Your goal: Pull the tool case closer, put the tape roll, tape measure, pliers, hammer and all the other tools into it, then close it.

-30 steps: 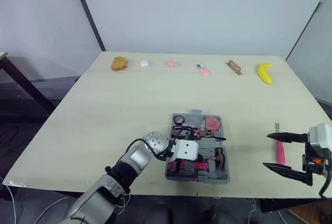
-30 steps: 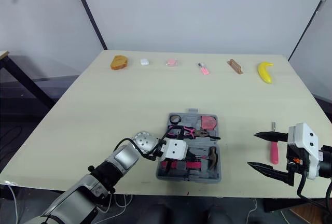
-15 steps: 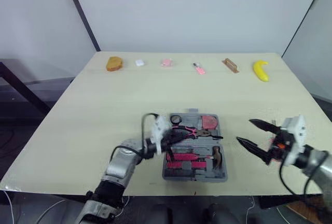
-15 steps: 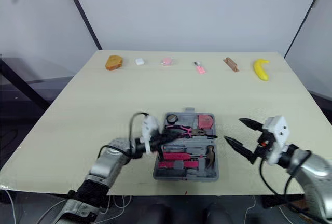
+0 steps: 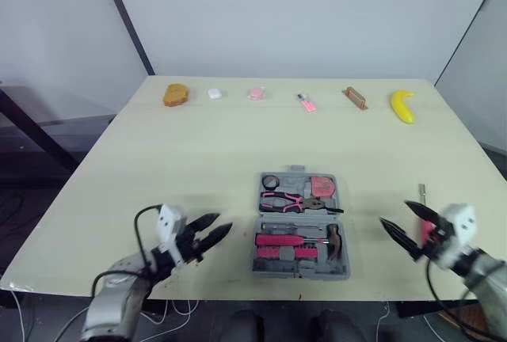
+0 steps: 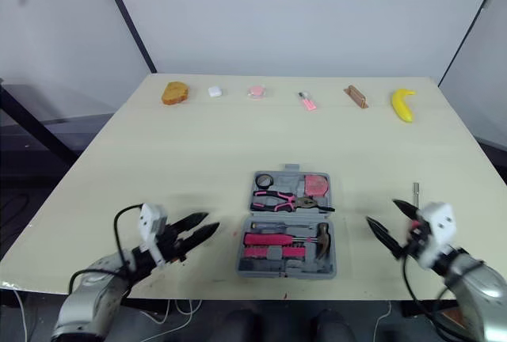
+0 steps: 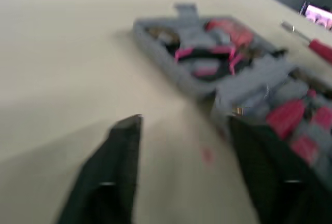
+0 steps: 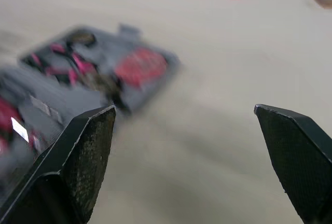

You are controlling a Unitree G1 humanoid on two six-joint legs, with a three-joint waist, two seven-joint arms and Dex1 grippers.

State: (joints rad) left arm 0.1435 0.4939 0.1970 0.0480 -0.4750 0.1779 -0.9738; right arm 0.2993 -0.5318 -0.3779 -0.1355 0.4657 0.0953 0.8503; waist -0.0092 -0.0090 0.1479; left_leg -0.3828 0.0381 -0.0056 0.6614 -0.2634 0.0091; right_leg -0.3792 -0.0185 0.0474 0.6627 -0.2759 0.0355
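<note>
Fingers of our left gripper [image 5: 224, 222] and our right gripper [image 5: 394, 212] are spread wide, holding nothing, low over the bench [image 5: 198, 144]. Between them we see the open tool case [image 5: 301, 256] near the bench's front edge, pliers [image 5: 291, 199] and hammer [image 5: 334, 241] inside. A pink screwdriver [image 5: 422, 193] lies outside it by the right gripper.

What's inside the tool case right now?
The open tool case holds a black tape roll, red tape measure, pink-handled pliers, a hammer and pink-handled tools in its front half. What lies beneath them is hidden.
</note>
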